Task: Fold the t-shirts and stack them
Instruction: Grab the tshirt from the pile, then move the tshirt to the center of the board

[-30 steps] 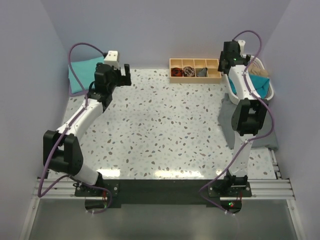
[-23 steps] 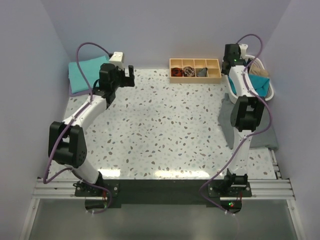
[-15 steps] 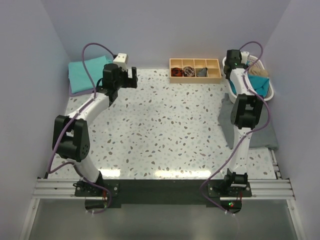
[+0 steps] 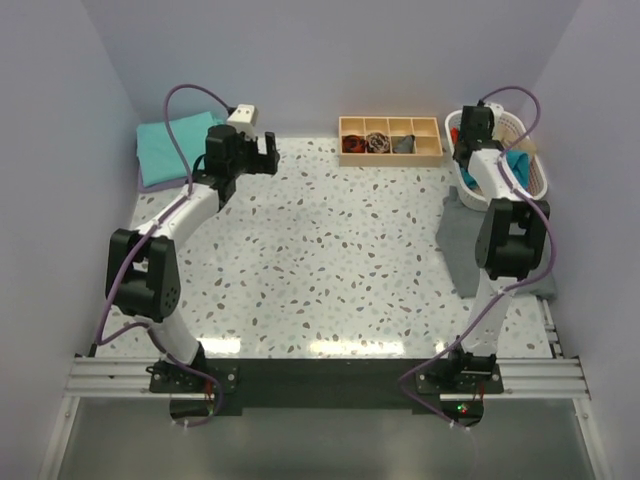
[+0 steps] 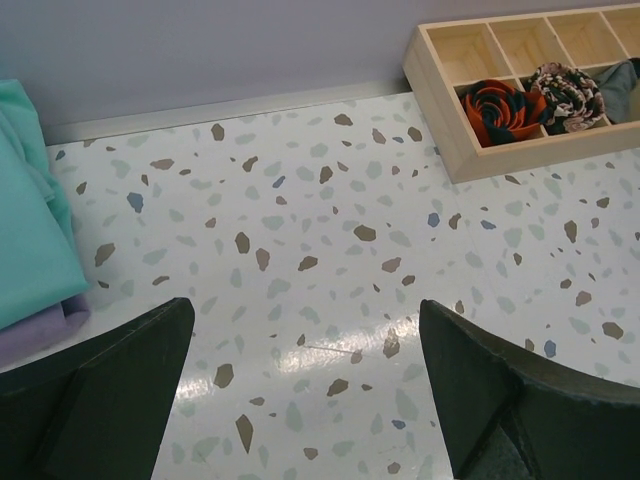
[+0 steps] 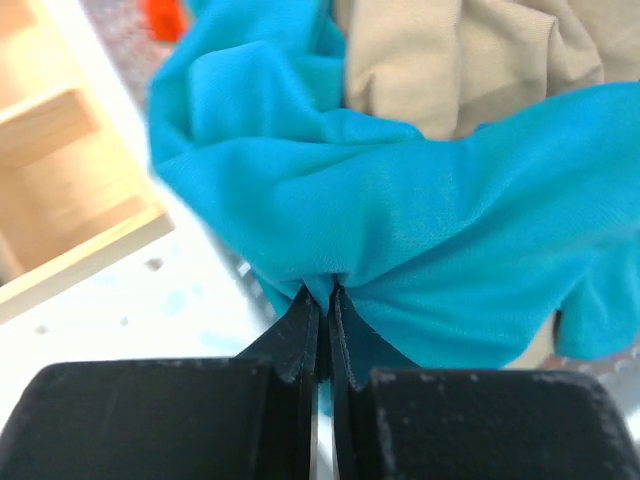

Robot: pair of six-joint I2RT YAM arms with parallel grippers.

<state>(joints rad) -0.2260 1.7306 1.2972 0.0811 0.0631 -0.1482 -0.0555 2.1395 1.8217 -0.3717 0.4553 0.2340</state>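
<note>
Two arms: both reach to the far side of the speckled table [image 4: 330, 260], one at each end.
Aqua-green shirt [image 5: 25, 230]: folded flat, to the left of the left gripper [image 5: 305, 320] and apart from its fingers.
Lavender shirt [image 5: 40, 330]: folded under the aqua-green shirt with only its edge showing, close beside the left finger in the wrist view.
Left gripper: jaws spread wide with nothing between them, bare speckled surface below.
Wooden tray [image 5: 480, 165]: ahead and to the right of the left gripper, by the back wall. It holds an orange-and-dark roll [image 5: 500, 105] and a patterned roll [image 5: 565, 90] in neighbouring compartments.
Grey cloth [image 4: 455, 235]: lies spread on the table under the right arm, well back from the right gripper [image 6: 322, 298] toward the arm's base.
Right gripper: jaws pressed together, pinching a fold of the teal shirt [image 6: 400, 240].
Teal shirt: bunched in the basket [image 4: 540, 182]. One gathered fold is caught at the fingertips, and the rest billows ahead of the right gripper.
Tan shirt [image 6: 470, 50]: crumpled just beyond the teal shirt, ahead and right of the right gripper, touching the teal fabric.
Basket: white lattice at the far right corner, directly below the right gripper.
</note>
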